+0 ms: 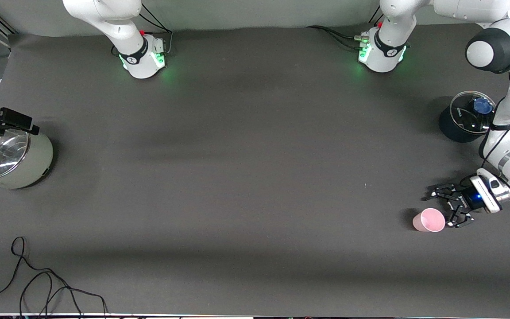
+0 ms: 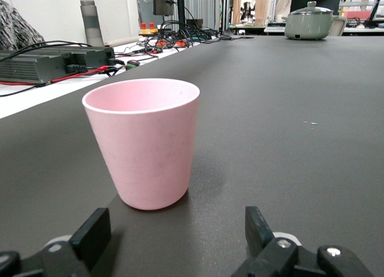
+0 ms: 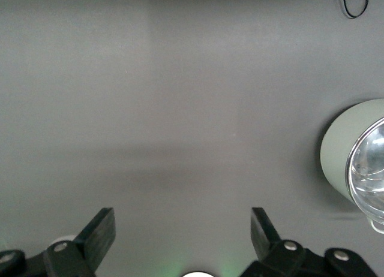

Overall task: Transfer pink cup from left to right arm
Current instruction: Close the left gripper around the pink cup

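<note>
— so how far along is the handover?

— barely begun, i'd say. the pink cup (image 1: 429,220) stands upright on the dark surface (image 1: 246,177), at the left arm's end and in the part nearer the front camera. nothing is holding it.

— and the left end effector (image 1: 446,207)?

— low over the surface, just beside the cup, pointing at it. its two fingers (image 2: 91,235) are spread wide, and in the left wrist view the cup (image 2: 144,142) sits just ahead of them, not yet between the tips. it's also a bit off centre toward one finger, so i'd guess a small sideways correction is needed before closing.

— the right arm?

— waiting. its end effector (image 3: 183,232) hangs over bare surface with its fingers apart and nothing between them. its wrist view shows the grey-green pot with the glass lid (image 3: 357,163) at its side; the front view shows only part of the end effector, at the left edge.

— so what's left?

— nearly everything, as i read it: move in around the cup, close, lift, carry it toward the middle, bring the right arm over to take hold, then release. the dark pot with the blue knob (image 1: 467,117) stands farther from the front camera than the cup, near the left arm's forearm, worth minding on the lift.
</note>
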